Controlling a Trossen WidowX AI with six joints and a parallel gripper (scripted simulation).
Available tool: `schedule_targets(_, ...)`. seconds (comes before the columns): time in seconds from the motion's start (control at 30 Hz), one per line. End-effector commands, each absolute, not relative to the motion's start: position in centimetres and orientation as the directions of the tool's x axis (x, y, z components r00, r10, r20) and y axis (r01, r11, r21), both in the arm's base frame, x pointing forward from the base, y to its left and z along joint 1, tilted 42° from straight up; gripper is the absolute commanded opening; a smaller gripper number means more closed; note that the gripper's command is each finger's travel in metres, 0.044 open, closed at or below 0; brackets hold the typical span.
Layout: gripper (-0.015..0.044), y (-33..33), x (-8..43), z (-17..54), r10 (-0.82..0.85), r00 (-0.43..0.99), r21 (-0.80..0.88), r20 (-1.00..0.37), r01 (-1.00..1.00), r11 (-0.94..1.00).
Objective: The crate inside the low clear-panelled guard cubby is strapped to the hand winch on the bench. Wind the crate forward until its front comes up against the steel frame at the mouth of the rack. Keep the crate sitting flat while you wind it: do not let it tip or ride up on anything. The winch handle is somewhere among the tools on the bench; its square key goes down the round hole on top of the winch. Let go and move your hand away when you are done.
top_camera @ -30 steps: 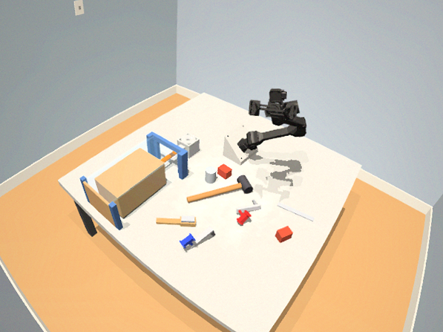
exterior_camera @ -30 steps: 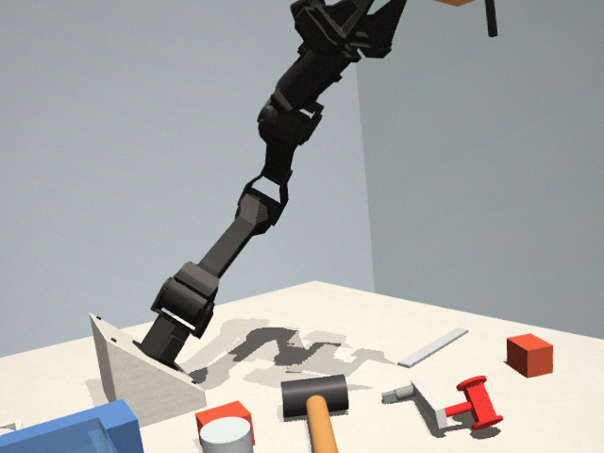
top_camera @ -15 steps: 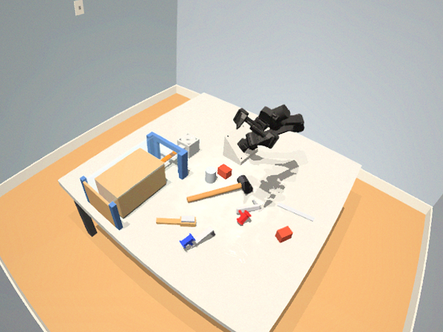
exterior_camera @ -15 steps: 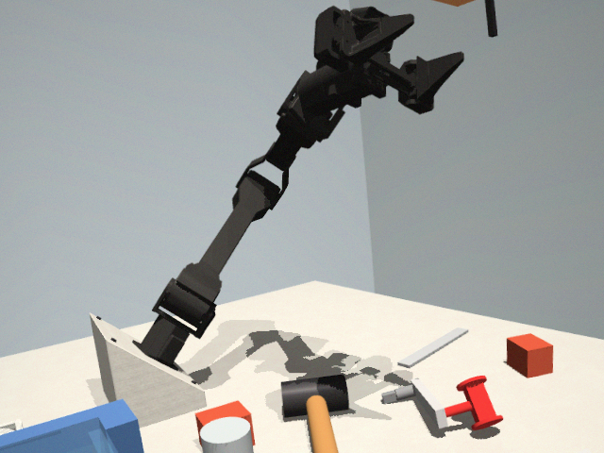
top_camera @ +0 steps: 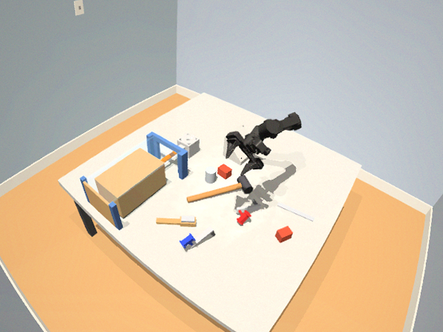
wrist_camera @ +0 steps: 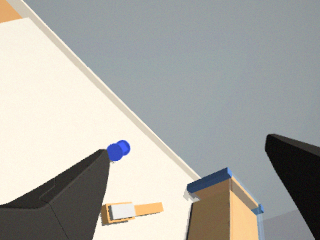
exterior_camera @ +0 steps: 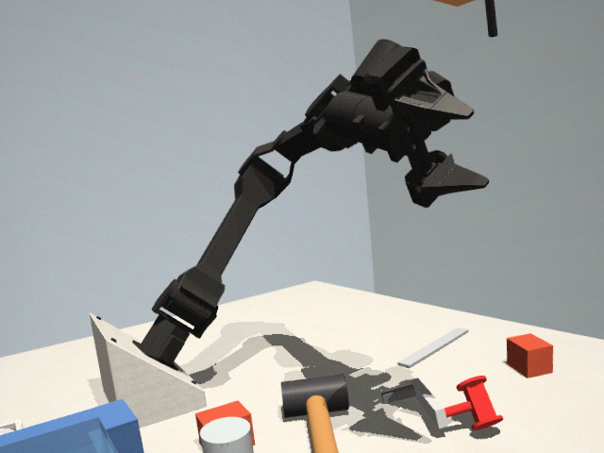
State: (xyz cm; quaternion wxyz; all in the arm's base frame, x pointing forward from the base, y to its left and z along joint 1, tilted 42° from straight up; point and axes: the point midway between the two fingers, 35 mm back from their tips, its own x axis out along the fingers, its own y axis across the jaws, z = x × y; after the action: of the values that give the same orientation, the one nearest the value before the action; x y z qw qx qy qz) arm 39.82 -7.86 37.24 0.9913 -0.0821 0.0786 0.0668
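The tan crate (top_camera: 132, 171) (wrist_camera: 212, 220) sits flat in the clear-panelled cubby, with a gap before the blue frame (top_camera: 182, 164) (exterior_camera: 124, 419) at its mouth. An orange strap (top_camera: 169, 157) runs from it toward the pale grey winch (top_camera: 188, 145). A crank with a red knob (top_camera: 243, 217) (exterior_camera: 480, 402) lies on the bench, its grey arm partly in shadow. A crank with a blue knob (top_camera: 187, 241) (wrist_camera: 118, 150) lies nearer the front edge. Which has the square key is unclear. My gripper (top_camera: 235, 164) (exterior_camera: 479, 147) (wrist_camera: 189, 149) is open and empty, high above the bench.
A mallet (top_camera: 215, 191) (exterior_camera: 322, 424), grey cylinder (top_camera: 210, 175) (exterior_camera: 226, 436) and red block (top_camera: 224, 171) (exterior_camera: 224, 412) lie between cubby and arm base. A wooden brush-like tool (top_camera: 171, 221) (wrist_camera: 148, 209), grey bar (top_camera: 295, 211) (exterior_camera: 434, 346) and second red block (top_camera: 284, 233) (exterior_camera: 529, 356) are also there.
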Motion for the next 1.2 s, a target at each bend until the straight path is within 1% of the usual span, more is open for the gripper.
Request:
schedule_targets(0.0, 0.044, -2.4, 41.5, 31.8, 0.314, 0.863, -0.436, -0.395, -0.477, 0.764)
schedule_targets(0.27, 0.044, 2.4, 41.0, 27.7, 0.451, 0.702, -0.561, -0.552, -0.712, 0.421)
schedule_targets(0.47, 0.044, 5.9, 39.7, 25.1, 0.54, 0.544, -0.595, -0.642, -0.798, 0.096)
schedule_targets(0.67, 0.044, 9.2, 37.8, 23.1, 0.609, 0.367, -0.598, -0.703, -0.769, -0.228)
schedule_targets(0.87, 0.044, 12.2, 35.5, 21.6, 0.654, 0.178, -0.596, -0.736, -0.63, -0.498)
schedule_targets(0.93, 0.044, 13.0, 34.8, 21.3, 0.661, 0.131, -0.597, -0.739, -0.582, -0.552)
schedule_targets(1.17, 0.044, 13.0, 34.8, 21.3, 0.661, 0.128, -0.597, -0.739, -0.579, -0.556)
